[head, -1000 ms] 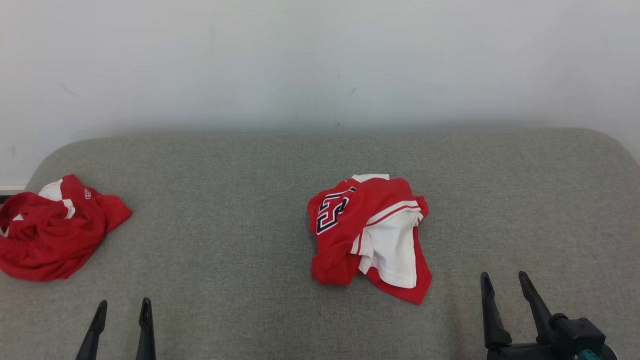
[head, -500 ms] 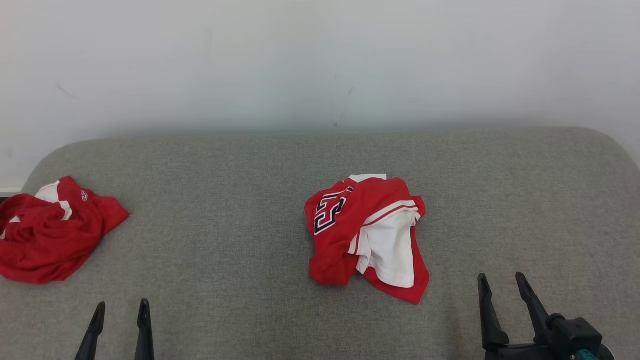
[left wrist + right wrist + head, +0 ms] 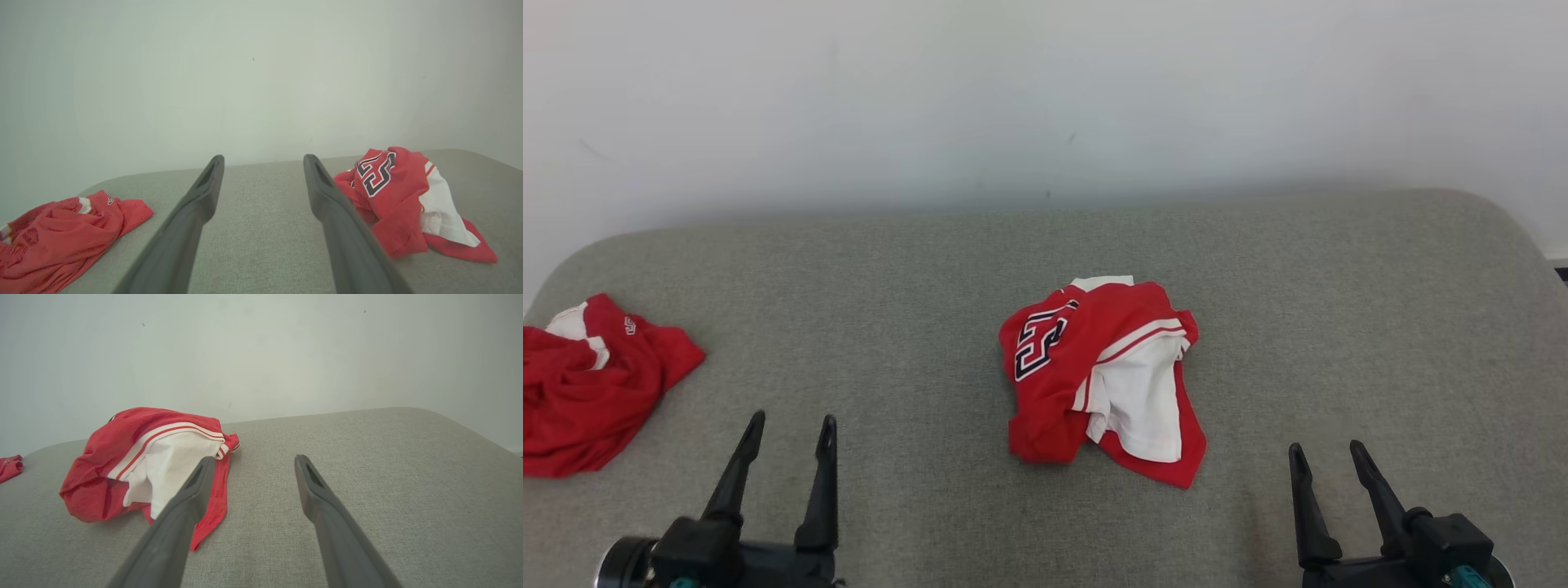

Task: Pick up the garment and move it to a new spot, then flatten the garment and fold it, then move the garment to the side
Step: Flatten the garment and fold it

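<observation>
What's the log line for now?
stage: pre-pickup | left gripper: jaws open, empty | right gripper: jaws open, empty | middle jersey: crumpled, untouched

Even, soft, bright lighting; faint shadows; sharp head view; slight wide-angle softness in wrist views.

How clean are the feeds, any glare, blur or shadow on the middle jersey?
Head view: even light, no glare, jersey sharp. Left wrist view: left hand's fingers soft, jersey clear. Right wrist view: soft shadow under jersey, right hand's fingers blurred.
</observation>
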Tool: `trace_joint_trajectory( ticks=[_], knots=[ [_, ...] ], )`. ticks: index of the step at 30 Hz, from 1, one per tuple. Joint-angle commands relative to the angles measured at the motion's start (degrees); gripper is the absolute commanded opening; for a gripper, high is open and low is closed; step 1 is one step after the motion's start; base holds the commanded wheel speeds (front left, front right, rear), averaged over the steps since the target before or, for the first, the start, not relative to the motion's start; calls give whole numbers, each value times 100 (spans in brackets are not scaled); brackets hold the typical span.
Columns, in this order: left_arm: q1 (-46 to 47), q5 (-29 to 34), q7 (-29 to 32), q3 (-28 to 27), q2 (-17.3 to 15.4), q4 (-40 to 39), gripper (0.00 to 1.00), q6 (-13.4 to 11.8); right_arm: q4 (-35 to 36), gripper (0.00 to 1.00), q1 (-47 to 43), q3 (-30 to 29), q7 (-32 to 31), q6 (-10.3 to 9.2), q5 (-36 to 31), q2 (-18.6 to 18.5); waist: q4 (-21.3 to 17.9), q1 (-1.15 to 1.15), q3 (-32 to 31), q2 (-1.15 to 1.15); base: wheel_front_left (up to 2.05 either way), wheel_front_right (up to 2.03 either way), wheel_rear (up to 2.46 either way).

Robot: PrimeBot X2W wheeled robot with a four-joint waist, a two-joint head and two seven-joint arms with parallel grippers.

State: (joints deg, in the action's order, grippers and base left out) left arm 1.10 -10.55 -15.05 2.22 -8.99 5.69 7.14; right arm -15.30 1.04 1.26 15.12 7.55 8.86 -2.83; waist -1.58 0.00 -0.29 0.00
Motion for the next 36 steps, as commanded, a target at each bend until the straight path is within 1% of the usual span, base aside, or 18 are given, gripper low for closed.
trace_joint_trajectory(
  ticks=[1,6,7,10,16,22,28,32,33,34,36],
  knots=[
    [170,13,-19,69,-27,31,100,27,-10,100,31,11,5,-12,33,-10,-100,0,60,0,0,0,0],
    [1049,2,97,674,-142,295,100,31,-4,100,154,79,5,-12,105,-10,-417,0,305,0,0,0,0],
    [1426,-68,160,956,-202,382,100,33,9,100,211,98,5,-12,138,-10,-570,0,444,0,0,0,0],
    [1990,-165,260,1415,-350,562,100,28,24,100,289,93,4,-12,229,-9,-807,0,640,0,0,0,0],
    [2845,-329,443,2045,-543,907,100,29,35,100,377,92,5,-12,400,-8,-1227,0,940,0,0,0,0],
    [3306,-528,887,2578,-656,1286,100,29,42,100,458,96,5,-12,526,-9,-1493,0,1077,0,0,0,0],
    [3486,-659,1475,2848,-747,1551,100,28,54,100,476,65,5,-12,594,-8,-1613,0,1141,0,0,0,0],
    [3462,-755,2007,2955,-789,1705,100,25,35,100,467,58,5,-12,630,-9,-1674,0,1126,0,0,0,0],
    [3444,-782,2099,2987,-803,1714,31,26,32,100,467,52,5,-12,629,-9,-1685,0,1122,0,0,0,0],
    [3458,-786,2136,3000,-828,1683,0,26,39,100,469,41,5,-12,632,-9,-1695,0,1119,0,0,0,0],
    [3448,-800,2181,3046,-863,1658,0,26,48,100,470,30,5,-12,631,-8,-1703,0,1111,0,0,0,0]
  ],
)
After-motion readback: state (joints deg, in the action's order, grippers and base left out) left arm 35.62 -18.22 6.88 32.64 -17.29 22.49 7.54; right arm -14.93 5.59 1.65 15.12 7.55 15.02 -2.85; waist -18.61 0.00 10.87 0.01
